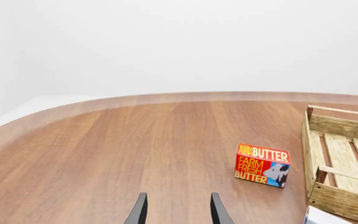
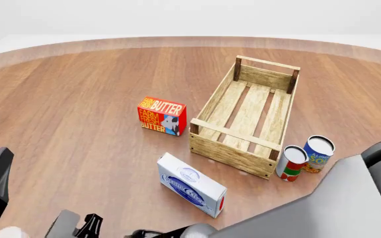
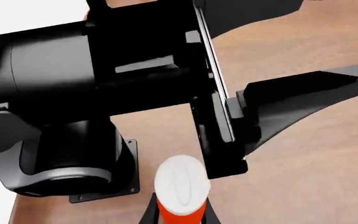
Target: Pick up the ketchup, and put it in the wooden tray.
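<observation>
Left wrist view: the left gripper (image 1: 177, 212) hangs low over the brown wooden table (image 1: 104, 154), its two dark fingers apart with nothing between them. Ahead stand one red-and-yellow butter box (image 1: 262, 164) and, beside it, one corner of the light-wood slatted tray (image 1: 340, 158), with nothing inside the part shown.

Front view: the right arm (image 2: 336, 203) reaches across the near edge toward the left arm's side. The tray (image 2: 247, 116) lies mid-table. One butter box (image 2: 162, 116) stands to its left, one blue-and-white carton (image 2: 190, 184) lies nearer the arms, and two cans (image 2: 307, 156) stand together by the tray's near right corner.

Right wrist view: the right gripper (image 3: 180, 217) has its fingers clamped on the red-orange ketchup bottle (image 3: 180, 189) just below its white cap. The left arm's black body (image 3: 104, 84) fills the space beyond.
</observation>
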`<state>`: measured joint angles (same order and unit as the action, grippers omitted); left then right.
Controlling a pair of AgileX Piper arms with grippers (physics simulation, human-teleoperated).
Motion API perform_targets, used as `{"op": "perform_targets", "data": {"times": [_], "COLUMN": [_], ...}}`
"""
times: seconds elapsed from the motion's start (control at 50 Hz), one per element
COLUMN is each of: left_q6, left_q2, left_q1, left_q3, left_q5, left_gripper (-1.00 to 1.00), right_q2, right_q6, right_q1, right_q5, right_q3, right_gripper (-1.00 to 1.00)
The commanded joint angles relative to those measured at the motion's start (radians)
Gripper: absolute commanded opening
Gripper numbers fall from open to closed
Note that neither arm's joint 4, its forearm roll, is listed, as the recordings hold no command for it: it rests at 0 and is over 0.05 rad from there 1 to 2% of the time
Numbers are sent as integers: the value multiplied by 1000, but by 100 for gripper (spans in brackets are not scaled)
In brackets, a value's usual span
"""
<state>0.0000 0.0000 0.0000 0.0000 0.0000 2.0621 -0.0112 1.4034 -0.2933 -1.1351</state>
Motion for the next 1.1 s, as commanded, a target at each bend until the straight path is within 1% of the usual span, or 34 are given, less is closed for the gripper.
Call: {"op": "perform_targets", "data": {"times": [0.02,0.24,0.4,0.5,0.64,0.68,0.76,0.78,0.8,0.86,0.94,1.0,1.04,1.1], "left_q6": [0,0,0,0,0,0,0,0,0,0,0,0,0,0], "left_q2": [0,0,0,0,0,0,0,0,0,0,0,0,0,0], "left_q1": [0,0,0,0,0,0,0,0,0,0,0,0,0,0], "left_q3": [0,0,0,0,0,0,0,0,0,0,0,0,0,0], "left_q5": [0,0,0,0,0,0,0,0,0,0,0,0,0,0], "left_gripper": [100,100,100,100,100,100,100,100,100,100,100,100,100,100], "right_q2": [-59,-132,-185,-215,-278,-294,-331,-345,-362,-387,-426,-443,-459,-460], "right_q6": [21,13,4,-22,-29,-37,-34,-43,-33,-32,-47,-46,-60,-67], "right_q1": [-18,-84,-110,-139,-175,-192,-219,-248,-259,-272,-318,-335,-370,-382], "right_q5": [-44,-78,-65,-19,35,57,88,97,112,136,192,217,241,259], "right_q3": [79,177,211,217,230,227,223,226,219,209,178,158,143,129], "right_gripper": [-100,-100,-100,-100,-100,-100,-100,-100,-100,-100,-100,-100,-100,-100]}}
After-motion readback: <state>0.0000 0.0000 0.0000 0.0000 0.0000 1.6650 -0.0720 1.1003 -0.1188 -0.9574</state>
